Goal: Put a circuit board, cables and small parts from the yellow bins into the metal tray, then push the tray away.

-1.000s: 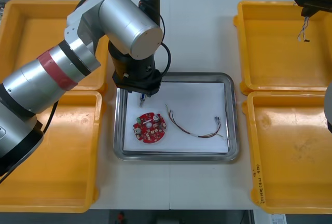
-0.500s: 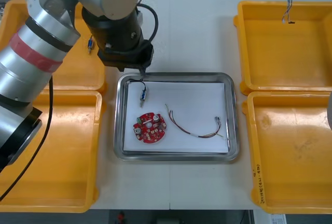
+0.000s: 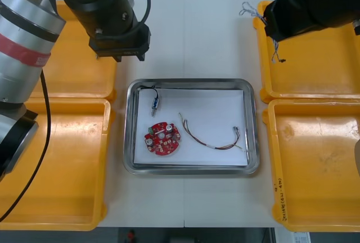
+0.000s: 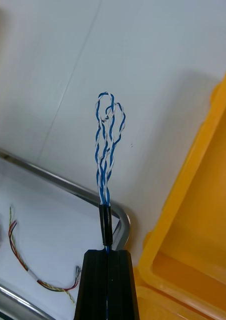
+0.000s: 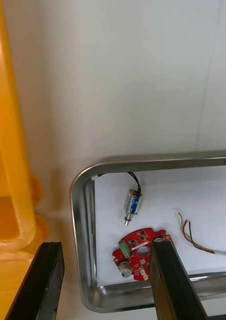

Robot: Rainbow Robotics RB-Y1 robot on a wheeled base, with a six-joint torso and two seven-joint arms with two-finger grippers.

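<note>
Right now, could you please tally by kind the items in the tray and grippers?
Round red circuit board: 1, in the metal tray.
Red and yellow cable: 1, in tray.
Small metal part: 1, in tray.
Twisted blue and white cable: 1, in right gripper, by a yellow bin.
Left gripper, open beyond the tray: 0.
Total: 4.

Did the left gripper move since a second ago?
Yes. The left gripper has backed off the metal tray's far-left corner, toward the far-left yellow bin, and is open.
</note>
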